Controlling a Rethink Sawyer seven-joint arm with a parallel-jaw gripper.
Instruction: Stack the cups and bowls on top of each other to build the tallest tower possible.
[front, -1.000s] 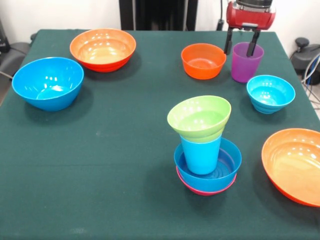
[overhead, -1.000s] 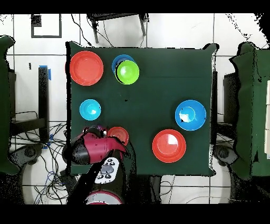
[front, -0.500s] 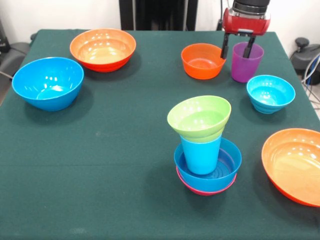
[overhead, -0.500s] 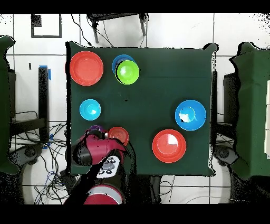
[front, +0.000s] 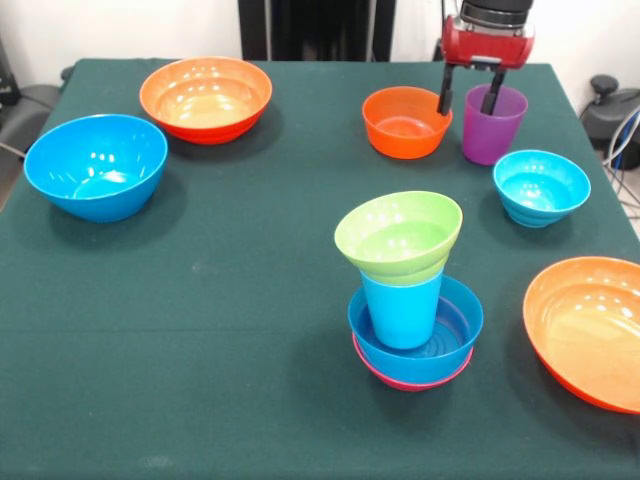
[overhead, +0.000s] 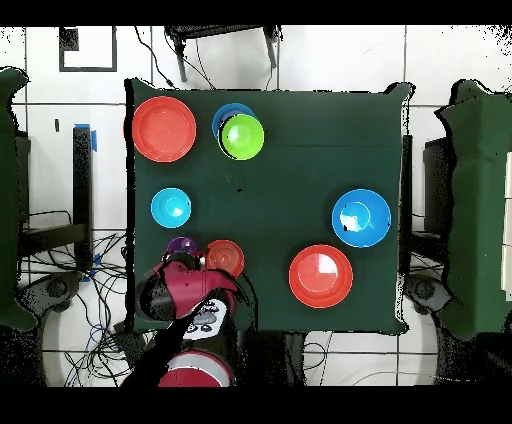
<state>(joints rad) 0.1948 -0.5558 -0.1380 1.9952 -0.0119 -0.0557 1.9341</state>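
The tower (front: 405, 300) stands near the front middle: a pink bowl at the base, a blue bowl (front: 450, 335), a light blue cup (front: 402, 310), and a tilted green bowl (front: 398, 237) on top. It also shows in the overhead view (overhead: 240, 135). The purple cup (front: 496, 128) stands upright at the far right, also visible in the overhead view (overhead: 181, 245). My gripper (front: 467, 98) is open and hangs over the cup's left rim, one finger outside the cup and one just inside its mouth. It holds nothing.
A small orange bowl (front: 406, 122) sits just left of the purple cup. A cyan bowl (front: 541, 187) is in front of the cup. A large orange bowl (front: 590, 330) lies at the right edge, another orange bowl (front: 206, 98) far left, and a large blue bowl (front: 96, 166) at the left.
The gripper has come down a little and shifted left and back over the purple cup. The cup and the tower have not moved.
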